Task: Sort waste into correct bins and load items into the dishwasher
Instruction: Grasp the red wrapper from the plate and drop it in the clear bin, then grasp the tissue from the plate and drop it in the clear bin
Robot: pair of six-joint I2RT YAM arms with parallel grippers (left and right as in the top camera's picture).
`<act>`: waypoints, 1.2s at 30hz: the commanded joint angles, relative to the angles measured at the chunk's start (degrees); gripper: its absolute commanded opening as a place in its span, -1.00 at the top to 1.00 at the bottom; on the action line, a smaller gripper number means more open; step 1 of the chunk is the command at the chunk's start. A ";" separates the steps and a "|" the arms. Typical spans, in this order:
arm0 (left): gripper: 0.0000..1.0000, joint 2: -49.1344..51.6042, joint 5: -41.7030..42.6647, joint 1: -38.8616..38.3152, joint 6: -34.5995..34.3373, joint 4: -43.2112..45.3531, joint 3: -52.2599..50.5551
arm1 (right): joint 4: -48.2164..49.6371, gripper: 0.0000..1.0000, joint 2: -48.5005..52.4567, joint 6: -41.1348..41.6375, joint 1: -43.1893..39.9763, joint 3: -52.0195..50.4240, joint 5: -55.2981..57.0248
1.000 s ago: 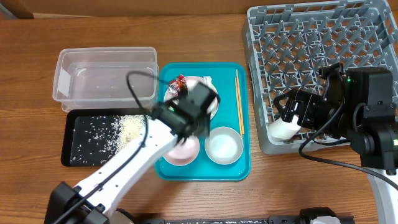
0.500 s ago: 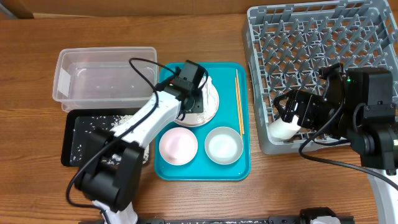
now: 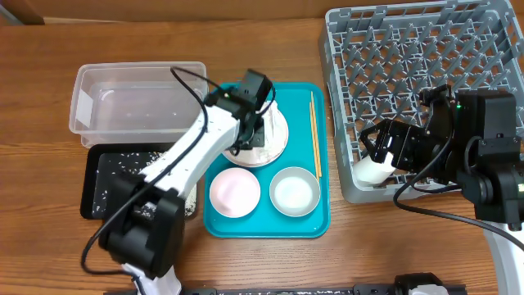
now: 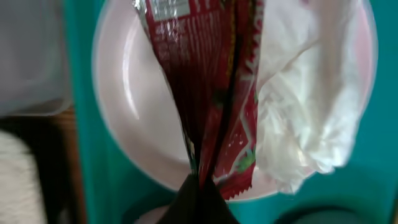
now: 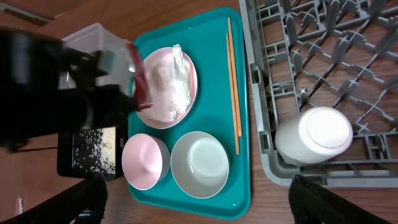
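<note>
My left gripper (image 4: pixel 200 186) is shut on the lower end of the red sauce packet (image 4: pixel 205 81), which stands up over the large pink-rimmed plate (image 3: pixel 276 138) on the teal tray. A crumpled white napkin (image 4: pixel 311 106) lies on that plate beside the packet. Two bowls (image 3: pixel 235 192) (image 3: pixel 295 191) and the chopsticks (image 3: pixel 314 135) also rest on the teal tray. My right gripper (image 3: pixel 378 147) stands open at the front left corner of the grey dish rack (image 3: pixel 426 65), high above a white cup (image 5: pixel 316 134) lying in it.
The clear tub (image 3: pixel 82 98) sits left of the teal tray (image 3: pixel 319 225). In front of the tub is the black tray (image 3: pixel 92 197), holding scattered rice (image 3: pixel 168 168). The left arm stretches across the black tray's right end.
The left arm swung from above the pink bowl back to the plate, and its jaws closed on the sauce packet. The right arm has not moved.
</note>
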 commanded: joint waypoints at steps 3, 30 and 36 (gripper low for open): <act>0.92 -8.98 -10.71 1.38 -1.86 -6.75 8.44 | 0.00 -0.88 -0.42 -0.39 -0.11 1.03 0.50; -0.16 -4.11 -1.64 2.75 8.33 1.73 9.73 | -0.85 -0.89 -0.42 -0.39 -0.11 1.03 1.55; -0.47 6.78 -4.79 -4.52 7.98 2.82 9.42 | -0.85 -0.89 -0.42 -0.39 -0.11 1.03 1.55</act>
